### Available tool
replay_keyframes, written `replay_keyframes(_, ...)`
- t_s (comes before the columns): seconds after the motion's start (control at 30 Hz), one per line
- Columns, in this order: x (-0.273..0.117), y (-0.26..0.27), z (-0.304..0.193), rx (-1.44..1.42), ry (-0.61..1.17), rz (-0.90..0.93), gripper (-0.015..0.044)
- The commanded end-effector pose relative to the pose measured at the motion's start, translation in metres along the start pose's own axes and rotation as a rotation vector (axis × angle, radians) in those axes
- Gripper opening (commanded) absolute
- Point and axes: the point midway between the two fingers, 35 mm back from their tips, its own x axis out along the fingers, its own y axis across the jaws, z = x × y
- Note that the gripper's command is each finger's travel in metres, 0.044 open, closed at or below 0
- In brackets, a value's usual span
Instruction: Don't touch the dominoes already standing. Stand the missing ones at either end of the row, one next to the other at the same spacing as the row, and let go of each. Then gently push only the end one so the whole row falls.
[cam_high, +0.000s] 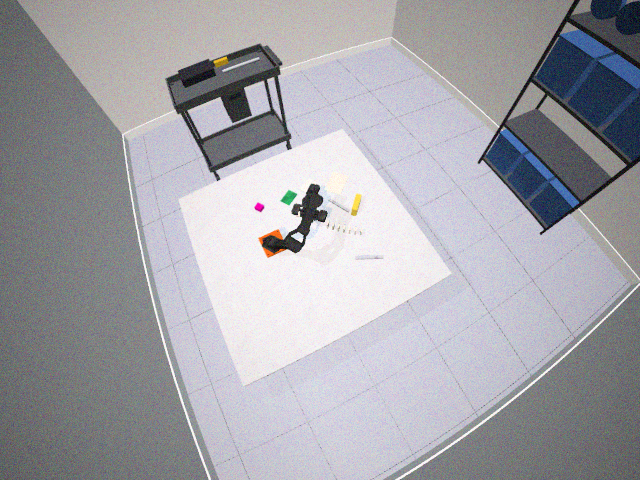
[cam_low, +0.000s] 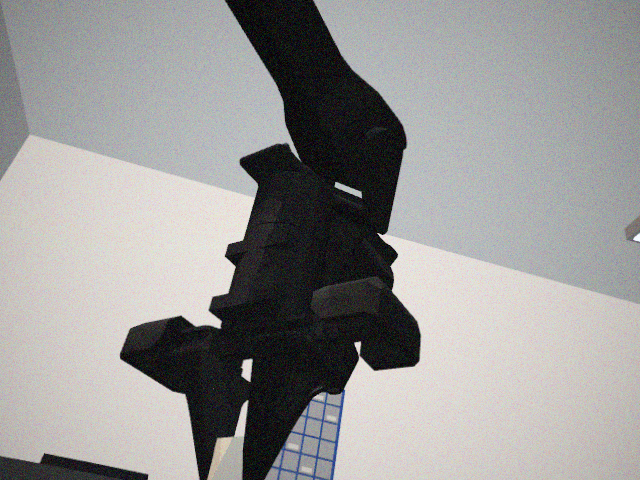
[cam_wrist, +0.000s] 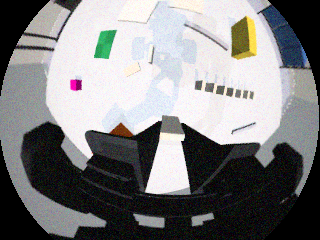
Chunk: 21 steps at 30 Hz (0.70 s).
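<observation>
My gripper (cam_low: 226, 470) (cam_wrist: 170, 125) is shut on a domino (cam_low: 230, 454) (cam_wrist: 172, 124), grey on one face and cream on another. The domino is raised above the white mat. Several dominoes stand in an evenly spaced row; one of them (cam_high: 338, 227) (cam_wrist: 220, 90) is near the middle of the row. In the wrist view the row is to the right of the held domino and farther off. Two loose dominoes are ahead and to the left there: one (cam_wrist: 132, 69) lies flat, and for the other (cam_wrist: 151, 54) I cannot tell how it rests. The top view hides the fingertips under the arm.
A yellow block (cam_high: 356, 204) (cam_wrist: 243, 39) and a grey rod (cam_high: 338, 204) (cam_wrist: 206, 35) lie beyond the row. Another rod (cam_high: 369, 256) (cam_wrist: 243, 128) lies on the row's near side. A green piece (cam_high: 288, 197) (cam_wrist: 105, 44) and a magenta cube (cam_high: 259, 207) (cam_wrist: 75, 84) are at the left.
</observation>
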Motion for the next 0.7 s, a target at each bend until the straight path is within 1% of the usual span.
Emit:
replay_keyframes(0.0,-0.014,0.000,-0.002,0.009,0.002,0.003,0.0107)
replay_keyframes(0.07,-0.014,0.000,-0.001,0.026,0.002,0.003,0.0107)
replay_keyframes(0.13,-0.015,-0.004,0.004,0.164,0.001,0.003,0.0107)
replay_keyframes(0.57,-0.015,-0.045,0.057,1.507,0.001,-0.002,0.0107)
replay_keyframes(0.67,-0.014,-0.047,0.060,1.575,0.001,-0.003,0.0107)
